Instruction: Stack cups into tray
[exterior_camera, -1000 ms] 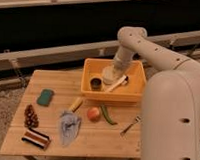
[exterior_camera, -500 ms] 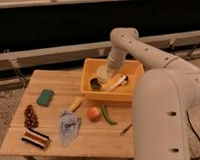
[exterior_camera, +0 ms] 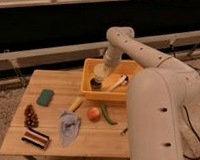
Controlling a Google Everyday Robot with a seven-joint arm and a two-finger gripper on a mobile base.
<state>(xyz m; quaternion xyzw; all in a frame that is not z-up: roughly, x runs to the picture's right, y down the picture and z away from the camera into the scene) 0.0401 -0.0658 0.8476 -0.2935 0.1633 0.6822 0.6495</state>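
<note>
Your end effector (exterior_camera: 101, 70) sits inside the tray (exterior_camera: 88, 73), a cup (exterior_camera: 96, 84) just below it, the utensil (exterior_camera: 116, 82) to its right.

One raised view (near the arm (exterior_camera: 153, 92)) looks down across the table (exterior_camera: 58, 85) — hand (exterior_camera: 101, 70) over it.

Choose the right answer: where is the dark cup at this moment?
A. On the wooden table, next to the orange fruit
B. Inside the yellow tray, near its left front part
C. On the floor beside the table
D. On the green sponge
B. The dark cup sits inside the yellow tray, just below the pale cup that the robot's hand holds over it.
</note>
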